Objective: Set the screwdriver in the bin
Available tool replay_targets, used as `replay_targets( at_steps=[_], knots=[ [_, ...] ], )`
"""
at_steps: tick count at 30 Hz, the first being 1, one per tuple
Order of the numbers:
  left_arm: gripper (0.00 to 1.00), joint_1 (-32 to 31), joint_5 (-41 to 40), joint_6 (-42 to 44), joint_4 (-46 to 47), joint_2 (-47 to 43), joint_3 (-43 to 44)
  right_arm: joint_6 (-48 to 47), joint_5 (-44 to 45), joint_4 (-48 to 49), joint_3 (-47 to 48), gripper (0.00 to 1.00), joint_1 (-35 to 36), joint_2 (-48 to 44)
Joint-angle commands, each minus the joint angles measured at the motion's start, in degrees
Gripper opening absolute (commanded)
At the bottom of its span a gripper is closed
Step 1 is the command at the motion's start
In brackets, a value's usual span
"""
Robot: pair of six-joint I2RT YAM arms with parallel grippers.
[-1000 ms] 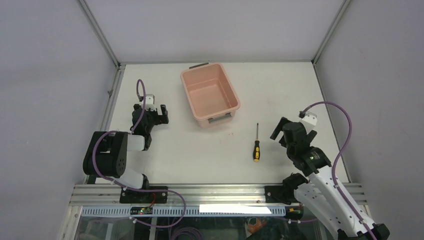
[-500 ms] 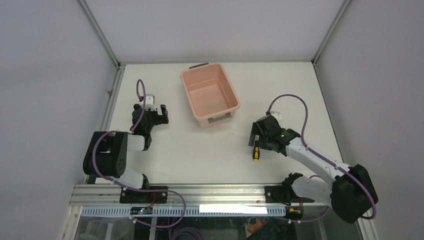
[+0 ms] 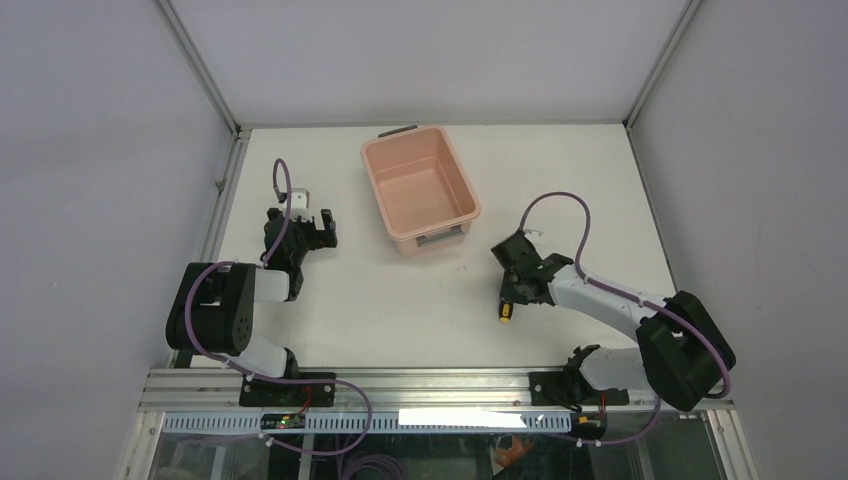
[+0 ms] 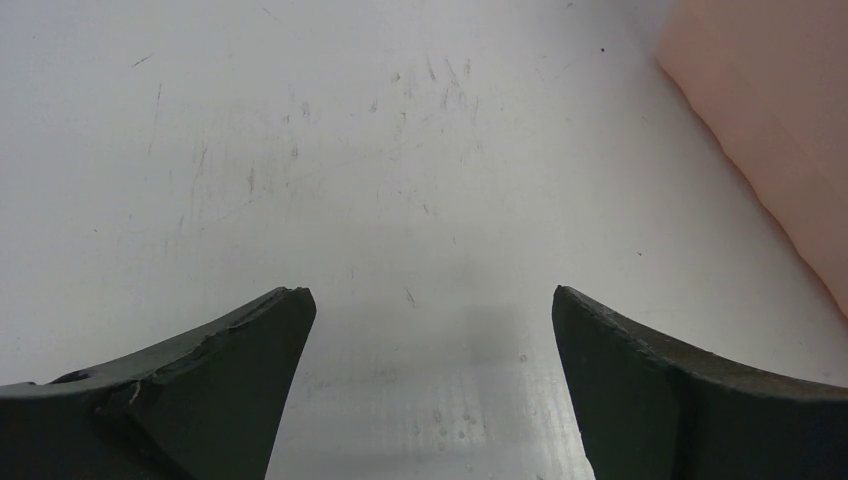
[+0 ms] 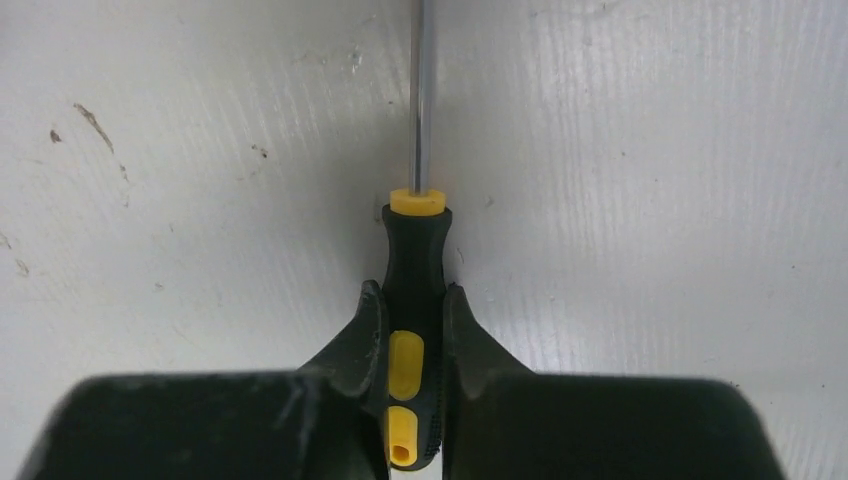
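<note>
The screwdriver [image 5: 414, 250], with a black-and-yellow handle and a thin metal shaft, lies on the white table [image 3: 380, 300], right of centre. My right gripper [image 5: 412, 300] is shut on its handle, both fingers pressed against its sides; the shaft points away from the wrist. From above, the right gripper [image 3: 512, 284] covers most of the screwdriver [image 3: 505, 315], and only the handle's end shows. The salmon-pink bin [image 3: 419, 188] stands at the back centre with nothing in it. My left gripper [image 3: 313, 226] hangs open over bare table to the left of the bin, holding nothing.
An aluminium frame rail [image 3: 222, 195] runs along the table's left edge. In the left wrist view a corner of the bin [image 4: 775, 120] shows at the upper right. Grey walls close in the back and both sides.
The right arm swung in from the right, came down over the screwdriver and shut its fingers on the handle. The left arm has not moved.
</note>
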Motion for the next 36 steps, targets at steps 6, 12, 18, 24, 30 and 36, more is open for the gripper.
replay_targets(
  at_steps=[6,12,18,24,30,36],
  knots=[
    [0.99,-0.4,0.5,-0.9,1.5,-1.3,0.3,-1.1,9.4,-11.7,7.0,0.0,1.9,-5.0],
    [0.99,-0.4,0.5,-0.9,1.5,-1.2,0.3,-8.1,19.8,-17.4,17.9,0.0,-3.7,-11.5],
    [0.99,-0.4,0.5,-0.9,1.5,-1.3,0.3,-16.9,15.4,-14.3,31.2,0.0,-7.8,-12.4],
    [0.99,-0.4,0.6,-0.9,1.5,-1.3,0.3,-26.1,5.5,-10.9,47.6,0.0,-4.2,-3.1],
    [0.99,-0.4,0.6,-0.9,1.5,-1.3,0.3,-31.7,-1.2,-10.7,61.7,0.0,3.1,12.4],
    [0.99,-0.4,0.5,-0.9,1.5,-1.3,0.3,-33.3,-1.1,-13.1,75.4,0.01,6.0,29.2]
  ],
)
